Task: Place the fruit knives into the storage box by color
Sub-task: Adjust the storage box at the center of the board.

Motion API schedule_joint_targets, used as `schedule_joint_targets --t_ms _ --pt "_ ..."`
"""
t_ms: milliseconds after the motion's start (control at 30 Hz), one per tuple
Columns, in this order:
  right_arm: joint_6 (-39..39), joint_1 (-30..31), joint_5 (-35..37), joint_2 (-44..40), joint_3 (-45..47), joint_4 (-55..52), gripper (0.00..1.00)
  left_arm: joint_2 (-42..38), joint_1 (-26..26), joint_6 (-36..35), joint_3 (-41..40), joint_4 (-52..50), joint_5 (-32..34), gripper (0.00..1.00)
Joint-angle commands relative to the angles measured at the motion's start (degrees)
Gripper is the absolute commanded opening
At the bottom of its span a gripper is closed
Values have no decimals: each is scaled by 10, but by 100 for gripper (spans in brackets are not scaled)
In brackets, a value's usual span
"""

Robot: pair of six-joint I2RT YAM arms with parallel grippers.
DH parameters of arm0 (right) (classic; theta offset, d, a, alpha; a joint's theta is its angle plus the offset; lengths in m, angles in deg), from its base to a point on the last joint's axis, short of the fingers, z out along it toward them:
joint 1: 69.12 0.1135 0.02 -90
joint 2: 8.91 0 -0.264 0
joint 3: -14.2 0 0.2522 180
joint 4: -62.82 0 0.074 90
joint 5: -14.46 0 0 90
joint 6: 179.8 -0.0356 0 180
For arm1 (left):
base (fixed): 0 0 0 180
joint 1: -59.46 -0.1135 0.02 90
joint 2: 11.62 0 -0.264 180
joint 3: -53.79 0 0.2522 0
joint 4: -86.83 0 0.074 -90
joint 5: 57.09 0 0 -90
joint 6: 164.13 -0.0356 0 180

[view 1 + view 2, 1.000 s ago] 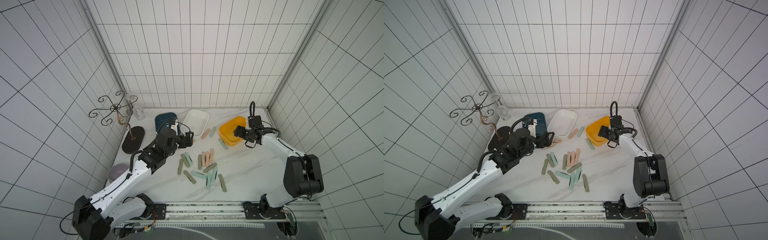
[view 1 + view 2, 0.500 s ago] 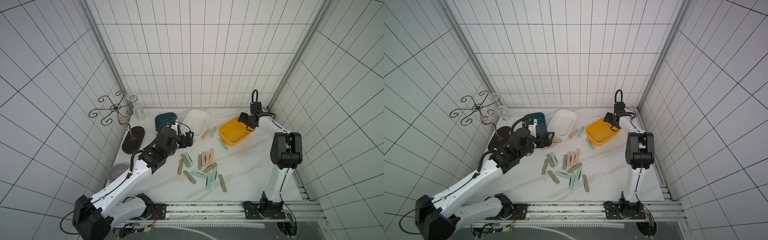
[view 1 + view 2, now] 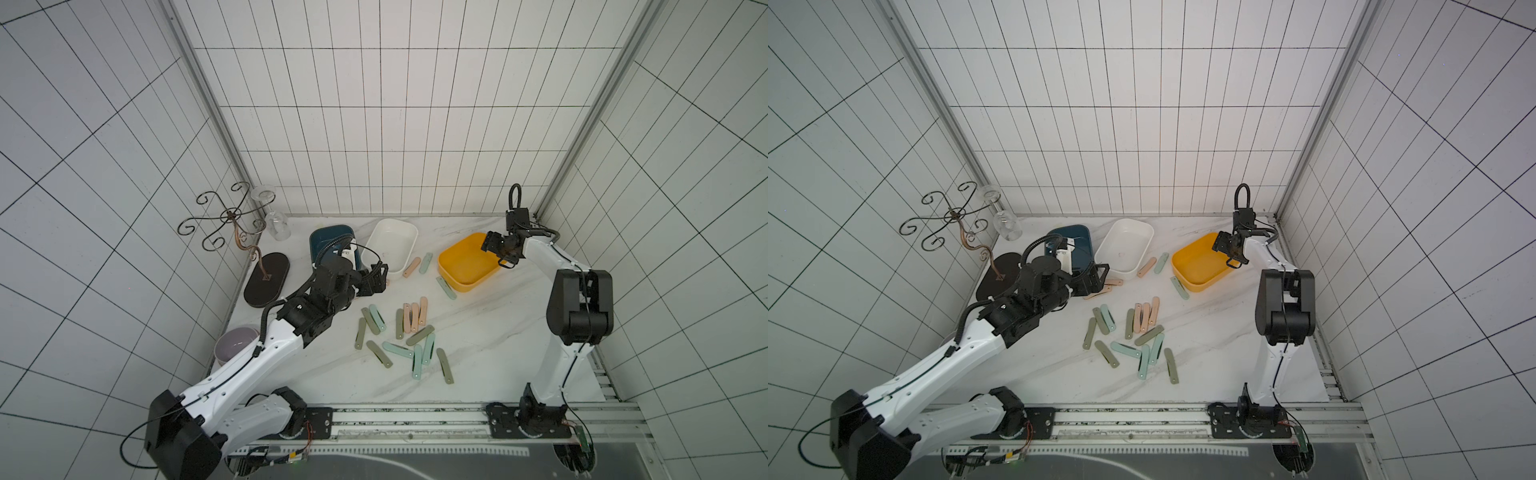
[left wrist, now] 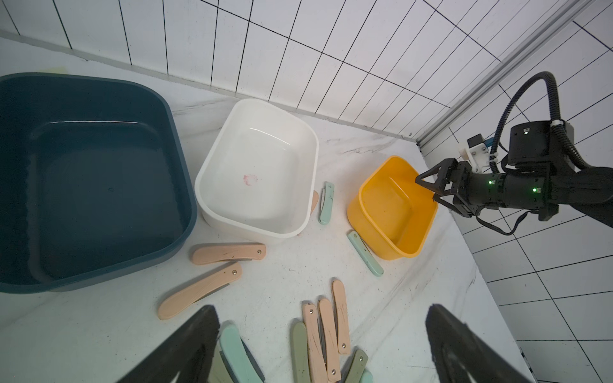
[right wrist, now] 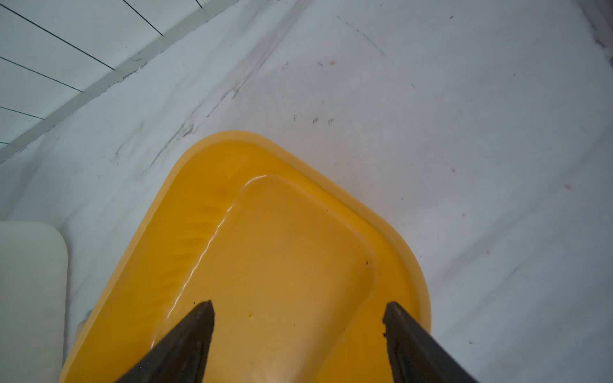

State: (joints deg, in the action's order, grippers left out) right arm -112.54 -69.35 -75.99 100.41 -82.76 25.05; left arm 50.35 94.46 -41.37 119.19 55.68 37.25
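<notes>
White tiled walls close in a white marble tabletop (image 3: 498, 332). In both top views, reading the tabletop as a dial, three containers line the far edge: a dark blue rounded plastic tub (image 3: 332, 232) at 11 o'clock, a white rounded plastic tub (image 3: 411, 239) at 12 and a yellow rounded plastic tub (image 3: 465, 284) at 1. The small flat folded fruit knives (image 3: 411, 328), peach-pink, mint-green and olive-grey, lie scattered on the marble from the centre toward 6 o'clock. A peach one and a mint one lie between the white and yellow tubs, and another mint one lies just beside the yellow tub's near corner. The black left gripper (image 3: 1100, 277) hangs by the blue tub's near corner, above two peach knives (image 3: 1100, 293). The black right gripper (image 3: 492, 251) hovers at the yellow tub's 2 o'clock rim. A black scrolled wire stand (image 3: 228, 215) is at 9 o'clock.

From the left wrist, the left gripper (image 4: 320, 308) is spread wide, its dark fingers (image 4: 185, 345) far apart and gripping nothing, with knives lying flat on the marble below. The right gripper (image 4: 426, 189) shows there too, jaws parted at the yellow rim. Whether it touches the rim I cannot tell.

From the right wrist, the right gripper (image 5: 297, 305) is wide apart and holds nothing, its fingers (image 5: 185, 341) above the tub's yellow floor.
</notes>
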Motion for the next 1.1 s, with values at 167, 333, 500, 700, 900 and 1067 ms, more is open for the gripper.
schedule_joint_targets --t_ms 167,333,500,700,900,1067 --pt "10 -2 4 -36 91 8 82 -18 5 15 6 14 -2 97" --pt "1 0 -7 -62 131 20 81 -19 6 17 6 16 0 97" --pt "-9 9 -21 -97 184 39 81 -15 7 20 6 20 -1 97" --pt "-3 13 -36 -123 191 49 81 -11 8 20 6 22 -4 97" --pt "12 47 -52 -189 157 25 80 -18 9 19 6 17 -3 97" --pt "16 142 -34 -258 199 -1 80 -28 9 10 3 3 4 97"
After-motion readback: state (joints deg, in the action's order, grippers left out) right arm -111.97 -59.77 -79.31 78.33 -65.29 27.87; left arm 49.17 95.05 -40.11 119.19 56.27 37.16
